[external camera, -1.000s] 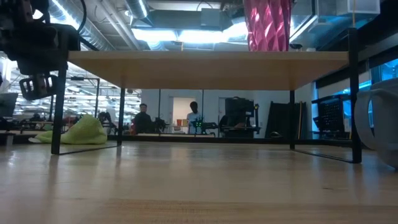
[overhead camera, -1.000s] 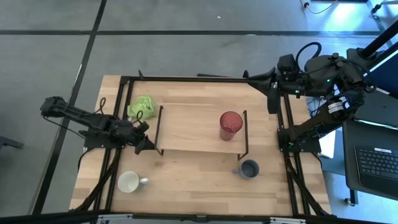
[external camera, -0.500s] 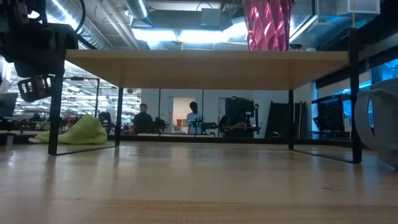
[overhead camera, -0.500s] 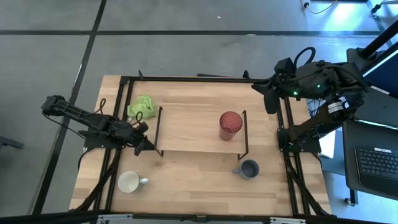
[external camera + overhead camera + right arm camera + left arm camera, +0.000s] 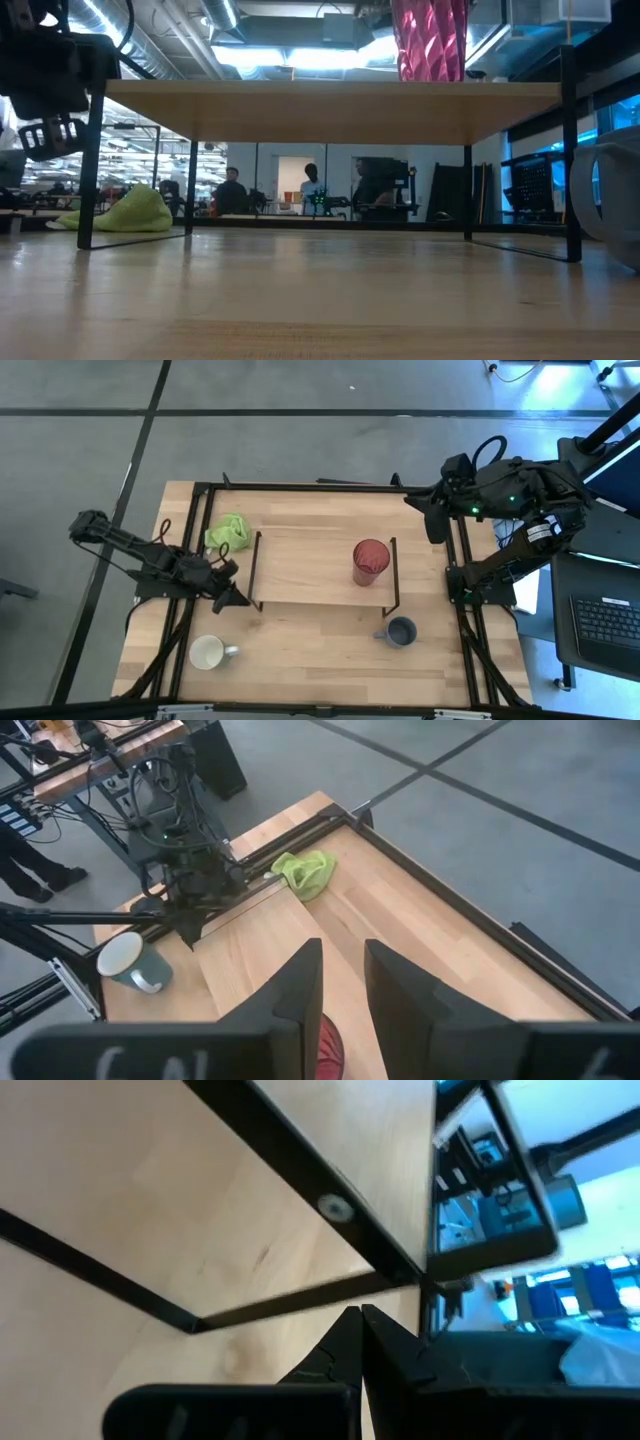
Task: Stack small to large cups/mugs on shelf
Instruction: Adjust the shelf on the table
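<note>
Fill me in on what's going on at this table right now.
Neither arm holds anything. The red tumbler stands on the shelf; the white mug and grey-blue mug sit on the tabletop in front of it. The left gripper, shut, is low at the shelf's left front leg. The right gripper, slightly open, hangs off the table's far right corner.

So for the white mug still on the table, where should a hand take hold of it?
Probably by the rim, coming from above: the white mug stands upright, mouth open upward, its handle pointing towards the table's middle. The left hand is nearest; pinching the wall opposite the handle looks simplest.
</note>
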Robot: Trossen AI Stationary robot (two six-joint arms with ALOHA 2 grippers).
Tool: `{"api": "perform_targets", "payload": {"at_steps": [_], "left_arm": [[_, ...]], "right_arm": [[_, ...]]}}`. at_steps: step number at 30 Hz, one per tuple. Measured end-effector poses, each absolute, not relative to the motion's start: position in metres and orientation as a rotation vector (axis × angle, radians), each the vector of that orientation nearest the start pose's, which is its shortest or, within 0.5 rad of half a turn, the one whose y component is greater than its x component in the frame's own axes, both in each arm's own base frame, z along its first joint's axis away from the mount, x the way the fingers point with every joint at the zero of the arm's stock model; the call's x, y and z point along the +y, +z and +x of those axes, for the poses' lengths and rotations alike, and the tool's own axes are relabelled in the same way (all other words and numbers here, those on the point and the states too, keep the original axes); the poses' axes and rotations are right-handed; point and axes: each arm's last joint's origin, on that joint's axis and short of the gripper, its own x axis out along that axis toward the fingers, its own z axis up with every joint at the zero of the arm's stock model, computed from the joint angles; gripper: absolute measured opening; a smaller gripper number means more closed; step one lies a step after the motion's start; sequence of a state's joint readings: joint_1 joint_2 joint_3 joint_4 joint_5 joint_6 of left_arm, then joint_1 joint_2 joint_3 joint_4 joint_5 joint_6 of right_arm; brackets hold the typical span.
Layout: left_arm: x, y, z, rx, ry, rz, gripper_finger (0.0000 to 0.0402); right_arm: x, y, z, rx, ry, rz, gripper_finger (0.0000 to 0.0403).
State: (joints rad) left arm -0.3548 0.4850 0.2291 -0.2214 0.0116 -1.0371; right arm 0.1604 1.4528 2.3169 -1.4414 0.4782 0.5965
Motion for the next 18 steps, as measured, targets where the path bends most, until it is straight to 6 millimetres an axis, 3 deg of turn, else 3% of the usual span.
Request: {"api": "perform_targets", "payload": {"at_steps": [7,12,18], "left_arm": [[-0.0451,0.1777,0.1158,0.608,-0.068,-0.912,0.0000],[-0.0410,0.1696,0.1122,0.642,0.056,-0.870,0.0000],[-0.0418,0.1768,0.1171,0.547,0.038,-0.881,0.0000]], "right_arm": [[0.0151,0.5400,0.1804,0.432,-0.478,0.381,0.0079],[0.0150,0.5400,0.1804,0.431,-0.481,0.380,0.0079],[0.0149,0.5401,0.1803,0.429,-0.483,0.384,0.0079]]}}
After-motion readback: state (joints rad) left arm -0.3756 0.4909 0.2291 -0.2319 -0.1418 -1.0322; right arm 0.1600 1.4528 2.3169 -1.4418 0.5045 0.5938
